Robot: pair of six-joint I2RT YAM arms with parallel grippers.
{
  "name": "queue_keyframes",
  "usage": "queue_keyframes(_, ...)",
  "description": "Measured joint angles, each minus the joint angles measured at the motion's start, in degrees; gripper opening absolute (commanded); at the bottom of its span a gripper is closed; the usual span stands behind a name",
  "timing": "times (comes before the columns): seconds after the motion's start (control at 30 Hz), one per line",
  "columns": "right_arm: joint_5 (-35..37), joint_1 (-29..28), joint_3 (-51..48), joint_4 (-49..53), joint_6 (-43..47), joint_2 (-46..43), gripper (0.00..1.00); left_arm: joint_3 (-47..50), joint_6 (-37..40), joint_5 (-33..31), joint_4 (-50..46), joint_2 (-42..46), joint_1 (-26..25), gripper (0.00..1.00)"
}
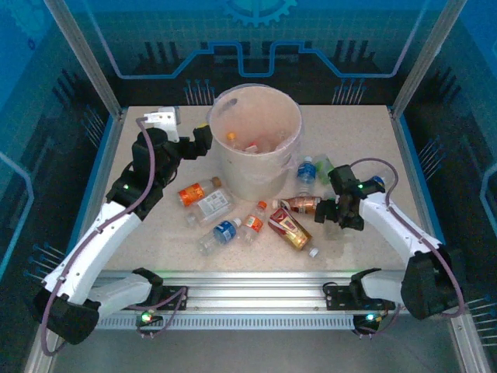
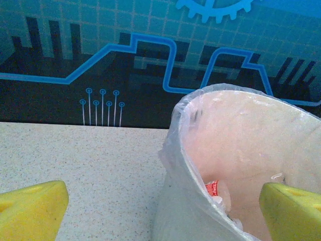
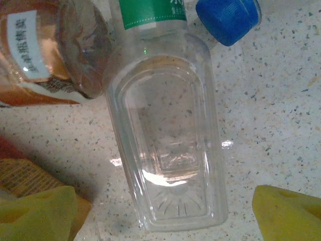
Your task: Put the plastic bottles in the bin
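Note left claw [image 2: 160, 216] spread wide, beside the large round white bin with translucent pinkish bag liner [image 2: 235, 130], a red-labelled bottle [image 2: 213, 188] inside. Note right claw [image 3: 163, 213] open low over the speckled desk [image 3: 271, 100], yellow pads [image 3: 288, 213] flanking, not touching, a clear plastic bottle with green label [image 3: 165, 150]. Log several more small labelled plastic bottles [image 1: 220, 233] loose on desk before bin.

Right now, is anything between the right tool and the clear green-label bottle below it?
Nothing visible. The right tool hangs open over the green-label bottle, fingers clear on both sides. A brown-label bottle crowds its shoulder and a red-label bottle lies by one finger, so that side is tight.
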State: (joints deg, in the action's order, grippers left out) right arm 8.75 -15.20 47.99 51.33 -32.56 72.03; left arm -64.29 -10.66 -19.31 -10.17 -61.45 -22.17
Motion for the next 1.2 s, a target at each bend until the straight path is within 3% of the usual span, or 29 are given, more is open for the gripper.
queue_keyframes(0.77,-0.4,2.9,-2.6,-7.4,3.4,8.7,0.70,0.0,-1.5,0.0,0.1,-0.8,1.5,0.99)
queue_keyframes(1.2,-0.7,2.9,-2.7,-8.3,4.3,9.1,0.48,0.8,-1.9,0.0,0.1,-0.9,2.4,0.99)
